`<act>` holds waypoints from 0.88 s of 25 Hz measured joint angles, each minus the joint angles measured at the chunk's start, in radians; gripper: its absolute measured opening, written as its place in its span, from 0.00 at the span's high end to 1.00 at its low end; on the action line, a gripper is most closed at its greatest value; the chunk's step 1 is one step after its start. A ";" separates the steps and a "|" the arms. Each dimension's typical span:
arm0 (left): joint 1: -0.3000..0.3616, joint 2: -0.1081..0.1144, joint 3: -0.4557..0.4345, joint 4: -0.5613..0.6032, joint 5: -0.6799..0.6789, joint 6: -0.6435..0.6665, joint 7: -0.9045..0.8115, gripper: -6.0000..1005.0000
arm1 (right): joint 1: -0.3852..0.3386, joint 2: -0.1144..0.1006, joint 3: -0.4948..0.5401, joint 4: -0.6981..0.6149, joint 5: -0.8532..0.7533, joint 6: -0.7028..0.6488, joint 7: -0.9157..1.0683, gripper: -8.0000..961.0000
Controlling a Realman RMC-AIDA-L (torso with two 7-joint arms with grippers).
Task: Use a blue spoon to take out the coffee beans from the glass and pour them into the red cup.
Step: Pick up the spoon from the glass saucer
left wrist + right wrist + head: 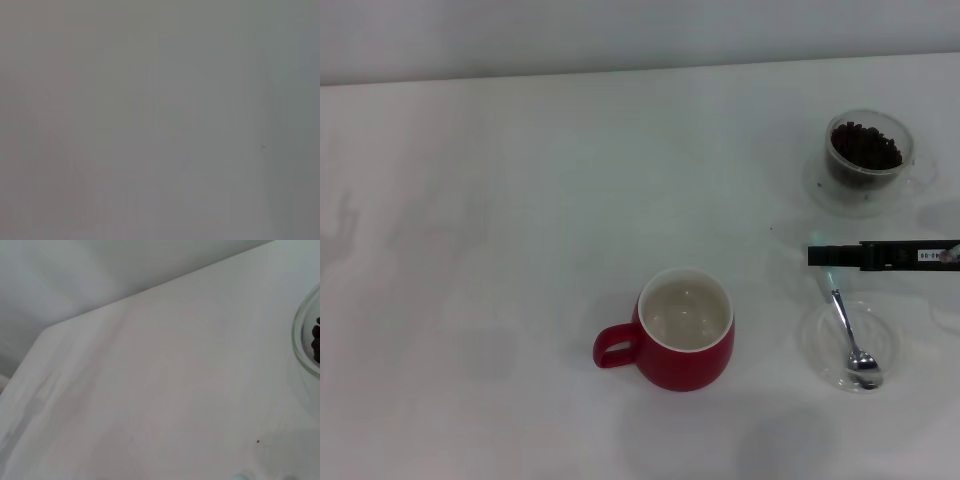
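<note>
Over the blue spoon (848, 330), the right gripper (815, 256)

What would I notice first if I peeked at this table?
The red cup in the middle, near the front, white inside and with no beans in it. Far off at the back right stands the glass, full of dark coffee beans. At the right edge the right gripper pokes in above the blue spoon, which lies in a clear dish.

right hand (820, 256) low, reaching in sideways
</note>
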 joint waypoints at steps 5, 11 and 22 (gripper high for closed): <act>0.000 0.000 0.000 0.000 0.000 0.000 0.000 0.43 | 0.000 0.001 0.007 0.000 0.002 -0.003 -0.001 0.83; 0.004 0.000 0.000 0.000 0.000 0.000 0.000 0.43 | -0.007 -0.002 0.045 -0.002 0.016 0.009 -0.002 0.83; 0.008 0.000 0.000 0.000 -0.003 0.000 0.000 0.44 | -0.032 -0.013 0.167 -0.005 0.032 0.029 -0.004 0.84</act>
